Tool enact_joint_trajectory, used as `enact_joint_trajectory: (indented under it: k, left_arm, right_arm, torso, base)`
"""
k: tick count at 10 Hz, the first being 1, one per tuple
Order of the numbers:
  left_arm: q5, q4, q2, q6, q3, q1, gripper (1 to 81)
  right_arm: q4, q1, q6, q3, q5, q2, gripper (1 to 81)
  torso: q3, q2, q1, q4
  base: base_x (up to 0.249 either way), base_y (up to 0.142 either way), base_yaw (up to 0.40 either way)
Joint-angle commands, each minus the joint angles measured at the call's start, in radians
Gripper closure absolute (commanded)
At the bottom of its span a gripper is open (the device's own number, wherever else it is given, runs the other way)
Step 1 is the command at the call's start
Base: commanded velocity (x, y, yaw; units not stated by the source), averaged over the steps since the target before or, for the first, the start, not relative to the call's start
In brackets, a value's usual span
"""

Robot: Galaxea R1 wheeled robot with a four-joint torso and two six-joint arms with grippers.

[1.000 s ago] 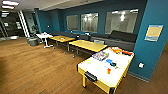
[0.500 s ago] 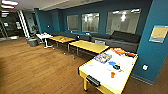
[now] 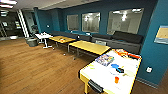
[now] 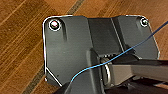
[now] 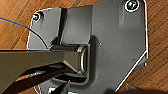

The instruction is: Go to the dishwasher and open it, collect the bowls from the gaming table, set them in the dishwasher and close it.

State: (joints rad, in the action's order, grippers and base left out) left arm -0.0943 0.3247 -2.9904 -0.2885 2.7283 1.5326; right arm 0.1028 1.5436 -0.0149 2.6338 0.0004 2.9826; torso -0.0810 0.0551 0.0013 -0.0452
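Looking forward and down from the head view, the gaming table (image 3: 107,75) lies at about four o'clock from the picture's middle, its white top running lengthwise from the near corner at six o'clock away toward two o'clock, where it nearly meets the teal wall (image 3: 155,55). On that top a blue bowl (image 3: 114,66) sits roughly mid-length, with the colourful board game (image 3: 105,59) just beyond it at eleven o'clock and an orange cup (image 3: 116,79) nearer the robot at six o'clock; any paler bowls are too washed out against the white to pick out. Because the table stands off to the robot's right, I judge the right arm the nearer one. Both wrist views look down past the robot's own dark plate onto the wooden floor (image 4: 22,37), and I cannot tell whether either gripper's fingers are apart or together.
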Motion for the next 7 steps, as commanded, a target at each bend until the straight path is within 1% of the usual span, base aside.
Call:
enact_joint_trajectory:
  k: [1, 7]
  left_arm:
    - [0.047, -0.003, 0.010, 0.003, 0.002, -0.044, 1.0]
    - [0.047, -0.004, 0.007, 0.003, 0.002, -0.044, 1.0]
  right_arm:
    - [0.011, -0.049, 0.004, -0.006, -0.053, 0.002, 1.0]
    - [0.012, -0.044, 0.004, -0.002, -0.053, 0.002, 1.0]
  torso:
    - [0.000, 0.000, 0.000, 0.000]
    - [0.000, 0.000, 0.000, 0.000]
  base:
    - [0.191, 0.068, 0.000]
    - [0.168, 0.069, 0.000]
